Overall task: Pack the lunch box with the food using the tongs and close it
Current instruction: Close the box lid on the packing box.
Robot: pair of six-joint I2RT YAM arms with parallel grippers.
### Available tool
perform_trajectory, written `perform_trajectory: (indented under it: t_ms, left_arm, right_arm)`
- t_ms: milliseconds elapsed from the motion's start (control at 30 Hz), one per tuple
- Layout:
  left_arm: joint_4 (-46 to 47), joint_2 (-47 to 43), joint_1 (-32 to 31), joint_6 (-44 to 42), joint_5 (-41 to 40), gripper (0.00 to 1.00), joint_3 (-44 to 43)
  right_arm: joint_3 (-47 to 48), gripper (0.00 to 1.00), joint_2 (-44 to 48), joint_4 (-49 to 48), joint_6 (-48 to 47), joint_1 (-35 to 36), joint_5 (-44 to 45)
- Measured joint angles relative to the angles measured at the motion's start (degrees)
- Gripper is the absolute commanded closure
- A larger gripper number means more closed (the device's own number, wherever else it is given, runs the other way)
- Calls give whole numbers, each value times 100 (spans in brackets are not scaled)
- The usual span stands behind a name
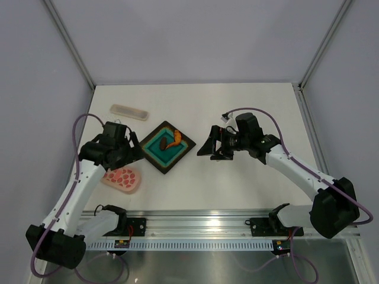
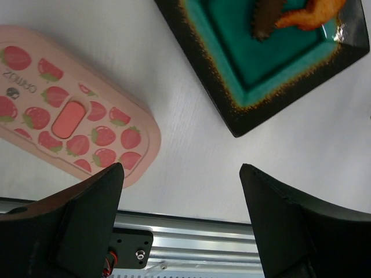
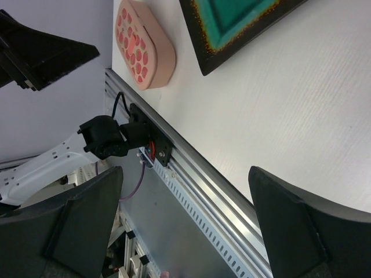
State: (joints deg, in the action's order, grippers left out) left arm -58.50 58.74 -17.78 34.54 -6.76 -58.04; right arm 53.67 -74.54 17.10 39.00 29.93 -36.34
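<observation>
lunch box [image 1: 122, 178]: near-left part of the table, spotted lid [image 2: 93, 110] on it, so closed and unpacked
box's long axis: roughly 9 to 3 o'clock in the top view, right end dipping a little toward the rail
left gripper [image 2: 181, 168]: fingers spread, nothing between them; it hangs over bare table between box and tray
box from left gripper: about 7 o'clock in the top view and close by; in the wrist view it sits at 10 o'clock, off the gap's line
right gripper [image 3: 185, 171]: jaws wide apart, empty, well to the 3 o'clock side of the tray
nearer arm: left, by a clear margin; my reading is that the lid is its job
food: orange shrimp [image 1: 173, 139] and brown lump [image 1: 162, 144] lie side by side in the dark tray [image 1: 156, 157], between the two grippers
tongs: i can't make them out; possibly inside the pale case [image 1: 129, 112] at 12 o'clock of the left gripper, but the view is too small to tell
next move, judged: left gripper must shift toward 7 o'clock and square across the box's short side
</observation>
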Motion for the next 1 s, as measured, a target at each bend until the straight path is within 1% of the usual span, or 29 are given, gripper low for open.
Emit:
perform_trajectory:
  t_ms: [100,233,433,567,667,700,767,833,933,1000]
  left_arm:
    - [-15,-258,507,101,-31,15,153]
    - [-76,-297,846,236,-142,17,240]
    - [-22,-238,905,437,-260,22,520]
    - [345,-216,927,616,-269,22,1187]
    - [710,48,951,772,-190,22,1812]
    - [748,179,951,785,-212,22,1871]
    - [990,256,951,824,-136,22,1810]
    - [1032,284,957,841,-116,22,1779]
    - [975,210,962,831,-103,21,1644]
    - [778,17,960,791,-157,21,1366]
  right_arm:
    - [13,3,63,234,-114,-2,212]
    - [144,3,125,610,-343,-2,540]
    - [238,3,243,828,-522,-7,730]
    - [238,3,247,879,-566,-7,748]
    - [238,3,249,898,-579,-7,748]
    - [238,3,249,898,-581,-7,748]
    - [238,3,249,911,-581,-7,750]
    - [238,3,258,933,-581,-7,767]
    - [238,3,295,935,-584,-7,800]
    - [238,3,317,935,-584,-7,807]
